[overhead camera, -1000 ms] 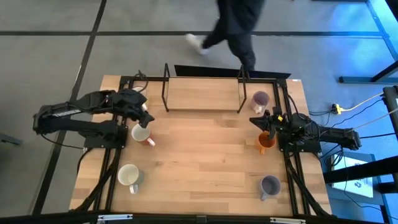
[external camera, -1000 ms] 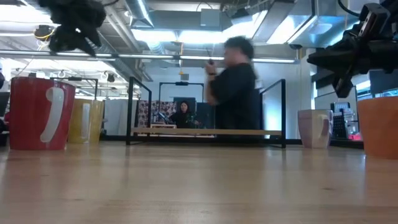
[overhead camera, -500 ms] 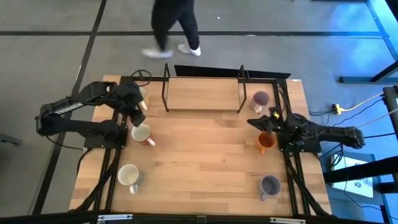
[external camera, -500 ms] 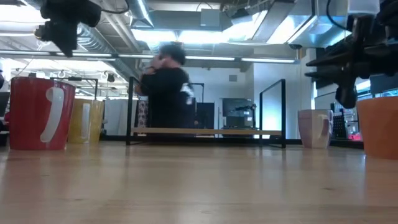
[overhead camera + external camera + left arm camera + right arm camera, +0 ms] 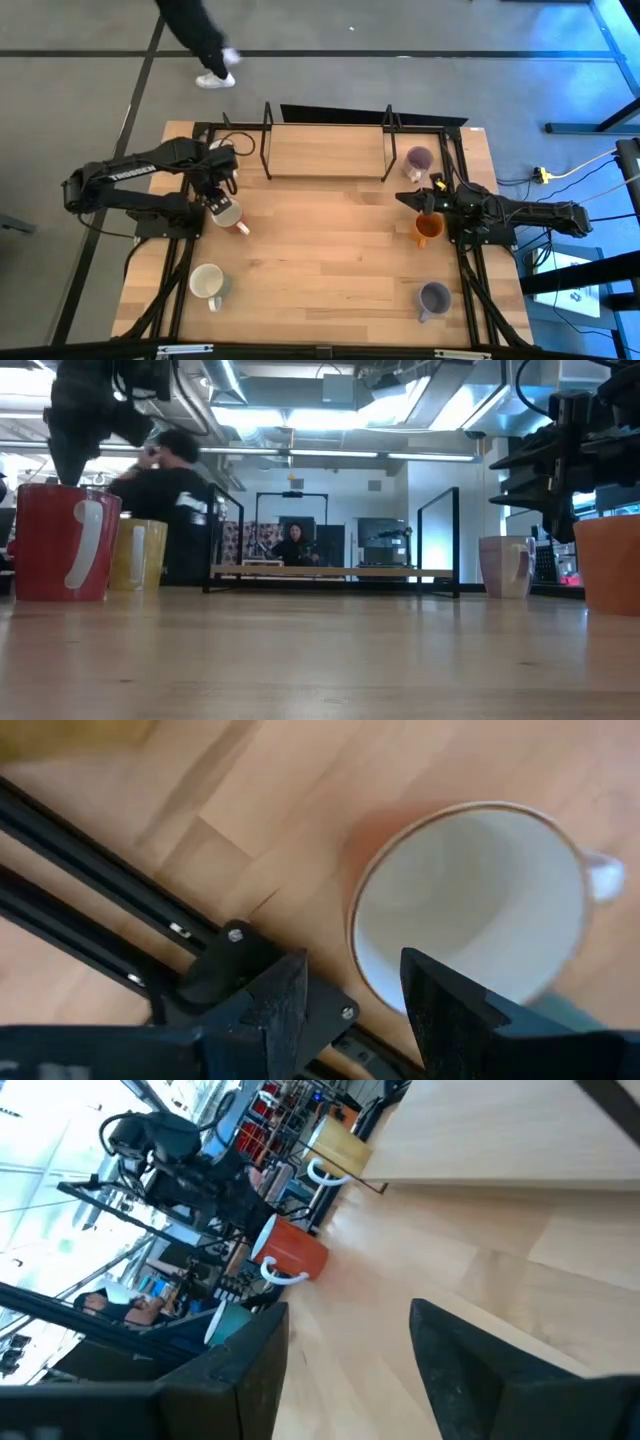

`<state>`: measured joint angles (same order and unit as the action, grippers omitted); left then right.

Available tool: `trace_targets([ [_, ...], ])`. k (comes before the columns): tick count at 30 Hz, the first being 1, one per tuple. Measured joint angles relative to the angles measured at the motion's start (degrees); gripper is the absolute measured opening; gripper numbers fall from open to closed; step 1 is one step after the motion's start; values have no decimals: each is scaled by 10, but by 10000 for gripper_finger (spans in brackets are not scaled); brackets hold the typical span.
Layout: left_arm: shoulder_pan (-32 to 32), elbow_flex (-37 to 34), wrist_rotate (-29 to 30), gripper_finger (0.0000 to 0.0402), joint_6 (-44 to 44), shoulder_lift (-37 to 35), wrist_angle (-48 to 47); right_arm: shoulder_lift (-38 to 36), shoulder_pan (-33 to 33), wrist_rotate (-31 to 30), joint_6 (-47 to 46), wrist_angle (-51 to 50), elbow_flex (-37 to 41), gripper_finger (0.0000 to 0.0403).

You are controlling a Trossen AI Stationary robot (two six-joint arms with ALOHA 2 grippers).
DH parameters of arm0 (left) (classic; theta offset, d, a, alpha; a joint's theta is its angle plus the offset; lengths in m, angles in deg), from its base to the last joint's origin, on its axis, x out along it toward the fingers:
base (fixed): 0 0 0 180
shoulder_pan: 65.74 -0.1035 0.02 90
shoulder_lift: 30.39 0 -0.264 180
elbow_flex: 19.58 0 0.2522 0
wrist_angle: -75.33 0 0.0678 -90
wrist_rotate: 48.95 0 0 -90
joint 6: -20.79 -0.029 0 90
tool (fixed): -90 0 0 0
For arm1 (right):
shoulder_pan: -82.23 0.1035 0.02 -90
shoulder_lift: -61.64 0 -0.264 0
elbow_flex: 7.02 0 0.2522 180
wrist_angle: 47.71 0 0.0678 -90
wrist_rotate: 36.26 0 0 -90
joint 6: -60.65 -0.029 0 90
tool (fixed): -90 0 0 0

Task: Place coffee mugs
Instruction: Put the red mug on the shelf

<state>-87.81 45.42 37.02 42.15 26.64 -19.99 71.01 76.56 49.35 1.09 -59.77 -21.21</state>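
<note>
A red mug with a white inside (image 5: 229,215) (image 5: 60,545) stands upright at the table's left. My left gripper (image 5: 214,196) (image 5: 350,1000) points down, open, just above its rim (image 5: 358,955), touching nothing. An orange mug (image 5: 428,228) (image 5: 610,565) stands at the right. My right gripper (image 5: 412,197) (image 5: 350,1370) hovers open and level beside and above it, pointing toward the table's left. Standing apart are a teal mug (image 5: 208,282), two pale purple mugs (image 5: 418,158) (image 5: 434,297) and a yellow mug (image 5: 138,555).
A low wooden shelf with black wire ends (image 5: 325,150) spans the table's far edge. Black frame rails (image 5: 180,270) (image 5: 470,280) run along both sides. Bare wood (image 5: 330,250) lies in the middle. A person (image 5: 200,40) walks on the floor beyond the far edge.
My left gripper has come down toward the red mug, shifting toward the near edge and tipping over until it points straight down. My right gripper has rolled and opened above the orange mug, which stays put. The person has walked from right to left behind the table.
</note>
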Motion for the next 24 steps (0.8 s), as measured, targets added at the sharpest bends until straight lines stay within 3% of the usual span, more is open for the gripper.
trace_targets([
  [15, 20, -85, -15, 151, 117, 0, 79, 0, 0, 39, 56, 10, 0, 198],
  [20, 34, -97, -13, 120, 128, 0, 121, 0, 0, 39, 76, 10, 0, 198],
  [24, 34, -97, -14, 70, 117, 0, 130, 0, 0, 39, 89, 10, 0, 198],
])
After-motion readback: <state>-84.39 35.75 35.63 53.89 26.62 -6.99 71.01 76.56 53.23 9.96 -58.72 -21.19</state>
